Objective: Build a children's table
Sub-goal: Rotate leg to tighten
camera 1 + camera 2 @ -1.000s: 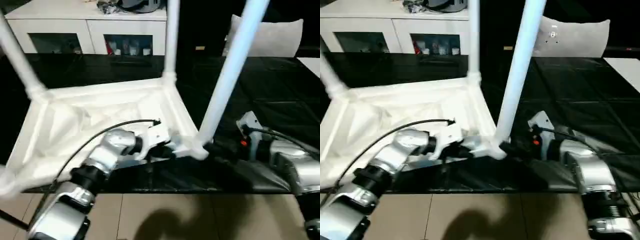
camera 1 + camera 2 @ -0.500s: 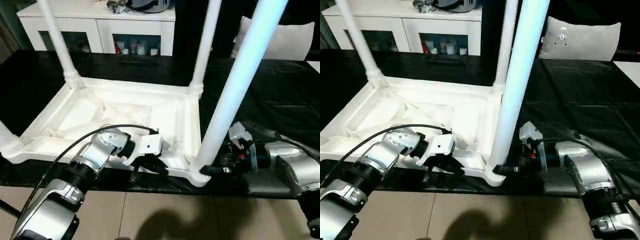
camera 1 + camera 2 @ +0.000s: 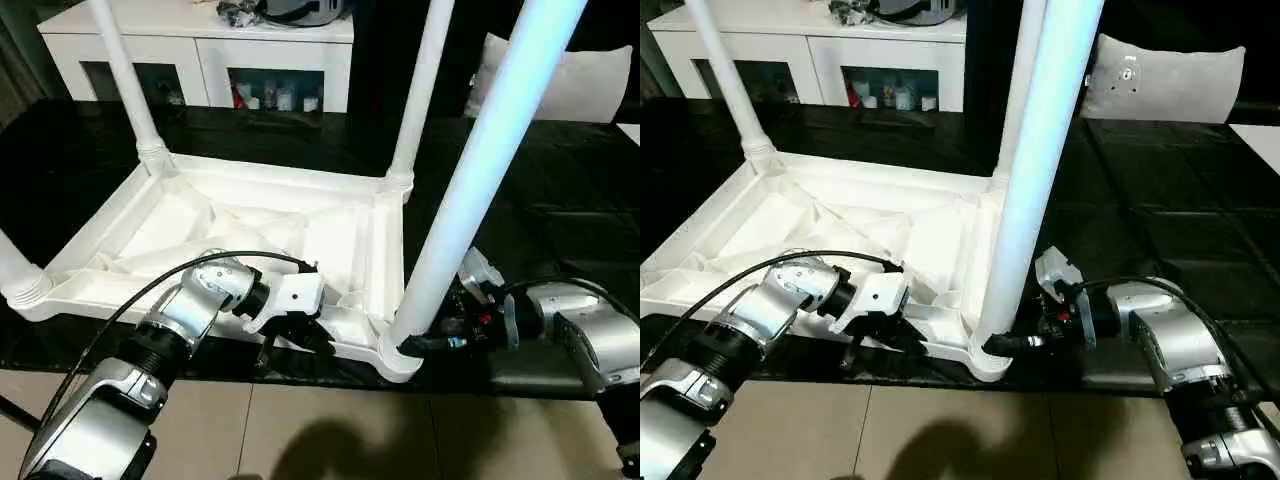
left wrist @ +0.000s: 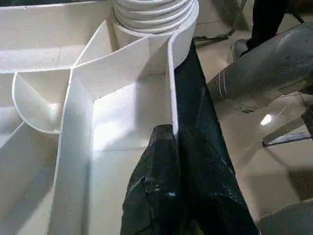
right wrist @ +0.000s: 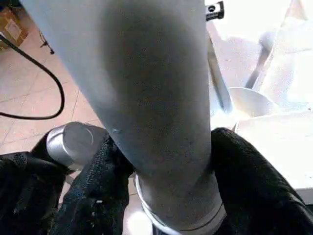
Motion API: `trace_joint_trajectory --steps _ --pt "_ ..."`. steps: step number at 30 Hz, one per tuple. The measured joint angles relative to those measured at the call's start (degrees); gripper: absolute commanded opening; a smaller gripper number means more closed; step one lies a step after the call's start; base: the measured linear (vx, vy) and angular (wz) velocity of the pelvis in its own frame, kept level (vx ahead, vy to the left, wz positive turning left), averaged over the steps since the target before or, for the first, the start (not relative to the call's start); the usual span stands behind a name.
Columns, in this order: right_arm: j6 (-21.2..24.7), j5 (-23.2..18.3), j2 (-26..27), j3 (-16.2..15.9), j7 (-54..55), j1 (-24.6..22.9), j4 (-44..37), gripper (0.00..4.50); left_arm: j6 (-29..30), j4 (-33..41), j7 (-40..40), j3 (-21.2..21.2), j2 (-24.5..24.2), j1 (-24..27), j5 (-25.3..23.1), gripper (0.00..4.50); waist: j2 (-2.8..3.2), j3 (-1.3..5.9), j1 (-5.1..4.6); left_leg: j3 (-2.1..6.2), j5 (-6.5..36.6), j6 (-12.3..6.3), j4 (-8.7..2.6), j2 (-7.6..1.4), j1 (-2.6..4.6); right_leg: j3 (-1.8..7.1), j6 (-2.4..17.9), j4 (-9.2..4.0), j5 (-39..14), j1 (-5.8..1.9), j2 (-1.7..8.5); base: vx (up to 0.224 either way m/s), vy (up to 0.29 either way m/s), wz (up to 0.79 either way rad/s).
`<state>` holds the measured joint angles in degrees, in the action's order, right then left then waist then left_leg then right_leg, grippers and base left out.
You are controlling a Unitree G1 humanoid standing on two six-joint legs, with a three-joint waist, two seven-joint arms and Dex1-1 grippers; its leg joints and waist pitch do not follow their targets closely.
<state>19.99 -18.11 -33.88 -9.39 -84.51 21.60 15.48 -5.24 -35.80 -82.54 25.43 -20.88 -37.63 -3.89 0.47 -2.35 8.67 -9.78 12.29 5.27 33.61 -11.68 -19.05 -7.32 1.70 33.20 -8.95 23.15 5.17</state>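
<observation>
Left gripper (image 3: 300,338): clenched on the near rim of the tabletop (image 3: 200,225), one finger (image 4: 156,191) inside the wall, one outside.
Right gripper (image 3: 1015,343): clasped around the base of the near-right leg (image 3: 470,190), just above its corner socket (image 3: 398,358).
Tabletop: upside down on the black table (image 3: 560,200), ribbed underside up.
Far legs (image 3: 420,90) (image 3: 125,75): upright in far corner sockets.
White cabinet (image 3: 200,45): beyond the table.
</observation>
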Motion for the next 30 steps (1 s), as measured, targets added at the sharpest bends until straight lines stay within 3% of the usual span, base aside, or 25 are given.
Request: trace_joint_trajectory --steps 6,10,15,19,25,27,30 --pt "3.5 -2.0 1.2 2.6 3.3 -3.1 -3.1 2.12 3.2 0.1 0.9 -1.1 1.3 0.2 0.9 0.0 0.1 0.06 0.23 -0.01 0.0 0.03 0.04 0.01 0.03 0.01 0.0 0.02 0.0 -0.03 0.02 0.0 0.0 0.0" --pt "6.2 -1.8 4.6 5.3 11.8 -3.7 -3.6 2.11 7.9 0.3 6.0 -3.3 2.3 0.7 0.7 0.0 0.24 0.15 -0.47 -0.02 -0.1 0.15 0.07 0.02 0.12 0.06 0.0 0.07 0.0 -0.08 0.01 0.0 0.0 0.0" --pt "10.0 1.8 11.6 9.5 29.6 0.1 -1.0 2.08 16.8 0.8 18.3 -6.6 6.8 0.8 -0.9 0.0 0.24 0.16 -3.59 -0.02 -0.1 0.19 0.31 0.02 0.16 0.04 0.0 -0.09 0.0 -0.11 0.0 0.0 0.0 0.0" --pt "11.3 4.7 16.5 12.2 43.3 3.2 0.9 2.06 22.9 0.6 28.7 -8.6 12.3 0.3 -1.2 0.0 0.22 0.15 -4.8 -0.02 -0.1 0.18 0.31 0.03 0.12 0.02 0.0 -0.16 0.1 -0.08 0.0 0.0 0.0 0.0" --pt "9.5 6.5 21.8 14.1 55.5 5.1 2.5 2.06 25.2 0.5 36.9 -9.3 16.1 -0.4 -2.6 0.0 0.21 0.15 -5.14 0.03 -0.1 0.14 0.14 0.02 0.03 -0.01 -0.1 -0.15 0.1 -0.04 -0.02 0.0 0.0 0.0" --pt "8.4 6.5 22.3 14.4 55.9 5.1 3.0 2.56 25.1 0.7 37.1 -9.3 16.0 -0.4 -2.7 0.0 0.21 0.15 -5.11 0.03 -0.1 0.11 0.04 0.02 0.02 -0.01 -0.1 -0.15 0.1 -0.03 -0.02 0.0 0.0 0.0" --pt "8.2 5.3 22.5 15.4 55.0 4.6 2.8 2.88 24.6 1.4 35.9 -8.7 15.3 -0.4 -2.7 0.0 0.22 0.15 -4.99 0.03 -0.1 0.07 -0.11 0.02 -0.05 -0.01 -0.1 -0.14 0.1 0.09 -0.03 0.0 0.0 0.0"
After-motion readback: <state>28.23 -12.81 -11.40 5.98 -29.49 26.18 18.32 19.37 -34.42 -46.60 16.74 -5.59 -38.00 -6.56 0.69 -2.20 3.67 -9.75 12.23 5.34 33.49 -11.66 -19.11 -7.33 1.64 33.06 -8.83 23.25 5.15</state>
